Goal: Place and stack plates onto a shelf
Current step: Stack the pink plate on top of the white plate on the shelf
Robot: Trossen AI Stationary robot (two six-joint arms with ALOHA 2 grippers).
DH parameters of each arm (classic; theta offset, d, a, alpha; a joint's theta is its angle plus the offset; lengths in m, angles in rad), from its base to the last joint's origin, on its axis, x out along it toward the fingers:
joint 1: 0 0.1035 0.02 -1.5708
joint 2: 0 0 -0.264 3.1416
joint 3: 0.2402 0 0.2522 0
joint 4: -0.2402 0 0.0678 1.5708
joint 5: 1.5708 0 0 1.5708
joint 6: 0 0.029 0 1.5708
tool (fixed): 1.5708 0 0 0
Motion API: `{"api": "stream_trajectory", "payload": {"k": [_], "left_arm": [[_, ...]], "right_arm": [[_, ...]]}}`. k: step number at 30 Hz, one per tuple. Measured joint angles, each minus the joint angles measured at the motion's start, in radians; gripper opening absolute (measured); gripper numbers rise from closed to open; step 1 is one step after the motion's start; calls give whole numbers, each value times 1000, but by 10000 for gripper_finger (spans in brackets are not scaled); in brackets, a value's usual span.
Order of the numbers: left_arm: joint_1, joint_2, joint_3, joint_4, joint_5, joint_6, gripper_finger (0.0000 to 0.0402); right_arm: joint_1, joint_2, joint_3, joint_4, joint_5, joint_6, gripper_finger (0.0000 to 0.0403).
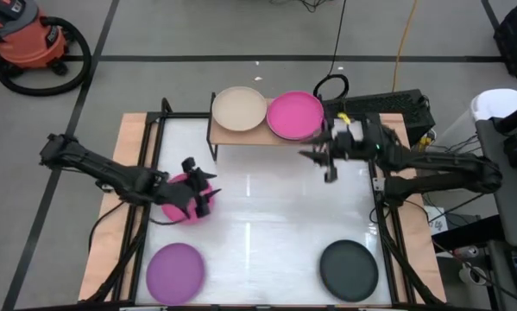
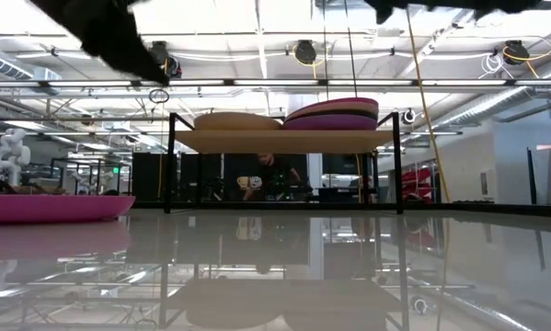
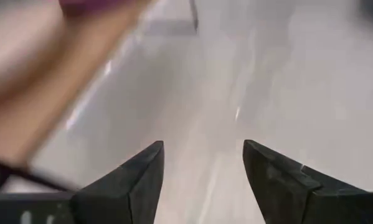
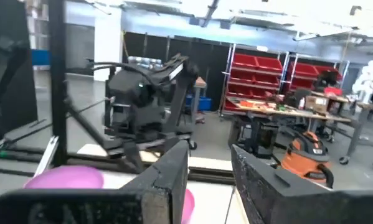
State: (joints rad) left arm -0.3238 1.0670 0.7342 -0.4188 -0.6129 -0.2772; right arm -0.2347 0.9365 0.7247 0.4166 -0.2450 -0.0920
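Shelf [image 1: 280, 141] is sitting at upper centre of the high view, a light wood plank on thin black legs. It is carrying a beige plate [image 1: 239, 110] on its left and a magenta plate [image 1: 294, 115] on its right; the low view shows the magenta one [image 2: 333, 108] lying on top of a stack with a purple one at the bottom and other plates between, tilted a bit.

Left gripper [image 1: 195, 197] is hovering at centre-left over another magenta plate [image 1: 179, 200], fingers [image 3: 127, 186] spread apart and holding nothing. Right gripper [image 1: 329, 164] is hanging just below the shelf's right end, fingers parted slightly, nothing between them.

Purple plate [image 1: 176, 269] is lying at lower left, dark grey plate [image 1: 349, 269] at lower right, both well apart on the glossy white table [image 1: 267, 216].

Plates are looking round, shallow, matte, stiff and light (probably plastic or melamine, so not too fragile). Flat bottoms are hugging the slick table, so the raised rim is the place to pinch; a plate may skate before the fingers bite.
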Motion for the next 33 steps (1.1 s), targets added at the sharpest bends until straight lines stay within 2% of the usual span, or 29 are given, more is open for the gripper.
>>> {"api": "stream_trajectory", "payload": {"k": [6,11,14,19,27,33], "left_arm": [[19,200,89,-227,96,-262,223],[21,343,115,-306,209,-395,223],[21,403,115,-325,258,-479,223],[21,452,115,-354,267,-598,223],[21,454,116,-473,269,-717,223],[6,454,114,-389,332,-724,223]], "right_arm": [[112,-54,-170,116,163,-16,105],[156,-45,-225,179,222,-40,105],[168,-47,-225,199,222,-41,105],[173,-47,-225,204,220,-41,105],[172,-46,-225,192,220,-25,105],[172,-46,-225,171,222,-25,105]]}}
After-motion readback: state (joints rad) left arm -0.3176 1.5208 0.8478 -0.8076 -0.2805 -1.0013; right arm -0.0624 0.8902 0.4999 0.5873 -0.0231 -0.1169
